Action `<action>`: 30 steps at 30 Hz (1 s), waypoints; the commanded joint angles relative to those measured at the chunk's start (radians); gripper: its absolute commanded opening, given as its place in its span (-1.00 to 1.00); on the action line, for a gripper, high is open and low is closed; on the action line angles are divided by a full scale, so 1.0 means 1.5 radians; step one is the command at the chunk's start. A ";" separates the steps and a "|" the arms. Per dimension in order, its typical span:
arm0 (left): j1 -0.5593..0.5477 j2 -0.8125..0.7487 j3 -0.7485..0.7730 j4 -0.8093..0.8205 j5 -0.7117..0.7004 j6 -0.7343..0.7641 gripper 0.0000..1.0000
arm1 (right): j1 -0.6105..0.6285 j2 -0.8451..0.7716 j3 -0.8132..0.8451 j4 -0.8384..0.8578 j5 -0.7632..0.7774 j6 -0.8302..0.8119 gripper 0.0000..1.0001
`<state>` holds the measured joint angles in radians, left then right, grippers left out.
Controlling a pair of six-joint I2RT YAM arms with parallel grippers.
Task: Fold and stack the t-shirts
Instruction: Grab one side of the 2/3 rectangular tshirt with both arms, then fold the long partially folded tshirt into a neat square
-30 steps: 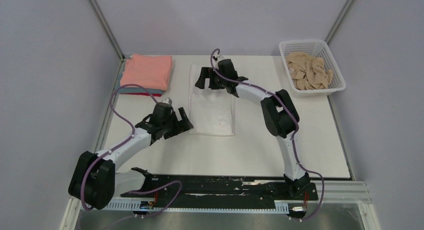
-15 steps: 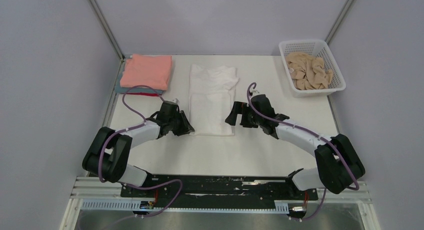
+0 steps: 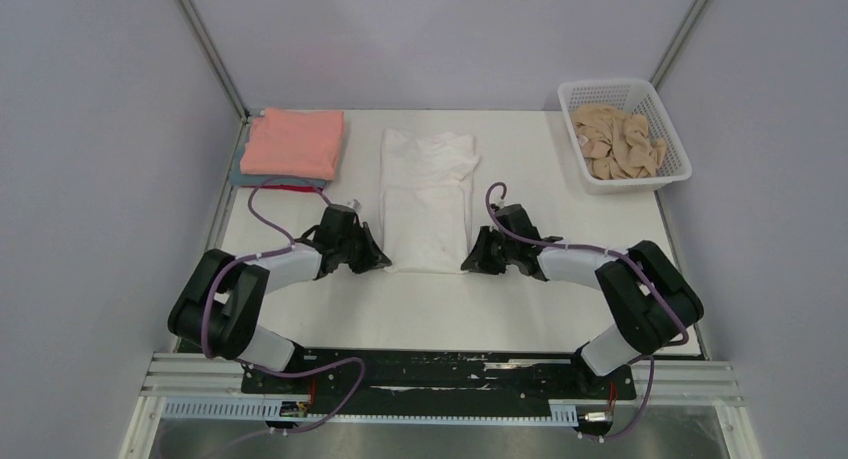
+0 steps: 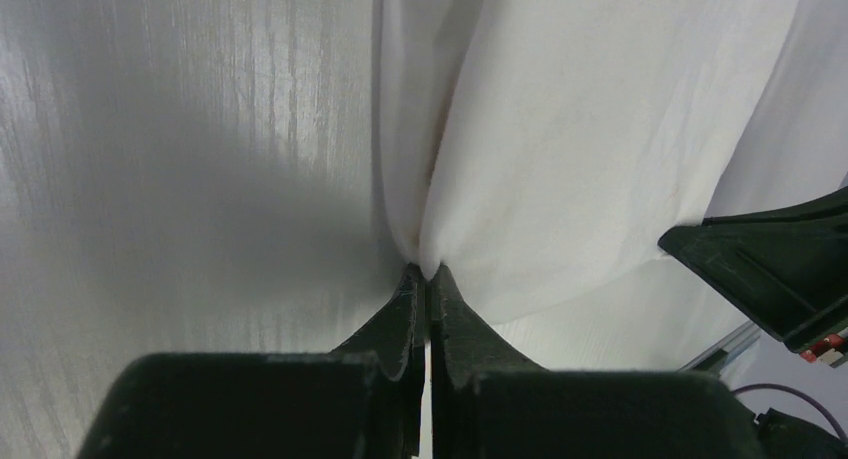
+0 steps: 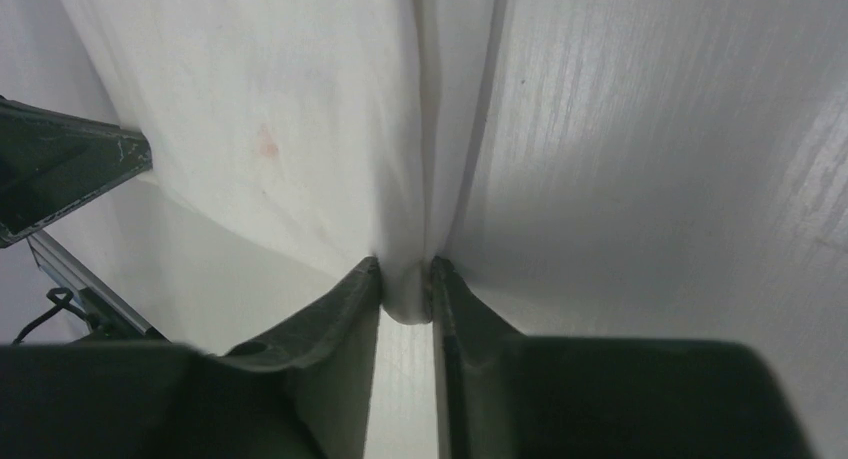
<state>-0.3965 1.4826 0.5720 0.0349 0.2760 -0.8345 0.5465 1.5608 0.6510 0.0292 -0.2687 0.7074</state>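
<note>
Here the left hand [image 4: 427,272] is clamped tight on the near-left corner of the white t-shirt [image 3: 425,194], which lies folded lengthwise in the middle of the counter [image 3: 540,309]; the right hand [image 5: 405,279] pinches its near-right corner.

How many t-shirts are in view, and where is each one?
5: white t-shirt mid-table; salmon-pink t-shirt, teal t-shirt and red t-shirt stacked at the far left; tan t-shirt crumpled in the basket, which may hide more.
</note>
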 commanded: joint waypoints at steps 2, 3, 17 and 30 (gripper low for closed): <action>-0.003 -0.074 -0.053 -0.041 -0.019 -0.017 -1.00 | 0.009 -0.067 -0.043 -0.011 -0.079 -0.012 -1.00; -0.012 -0.114 -0.069 -0.071 -0.024 -0.022 -1.00 | 0.017 -0.093 -0.053 -0.027 -0.092 -0.022 -1.00; -0.146 -0.695 -0.038 -0.422 -0.087 -0.022 -1.00 | 0.118 -0.520 -0.071 -0.302 -0.281 -0.061 -1.00; -0.119 -0.346 0.179 -0.281 -0.240 0.048 -1.00 | -0.087 -0.442 0.023 -0.305 -0.084 -0.073 -1.00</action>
<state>-0.6170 0.8009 0.7116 -0.4740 0.0380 -0.8410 0.5034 0.8307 0.6086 -0.4072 -0.4980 0.6296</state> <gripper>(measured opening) 0.008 0.013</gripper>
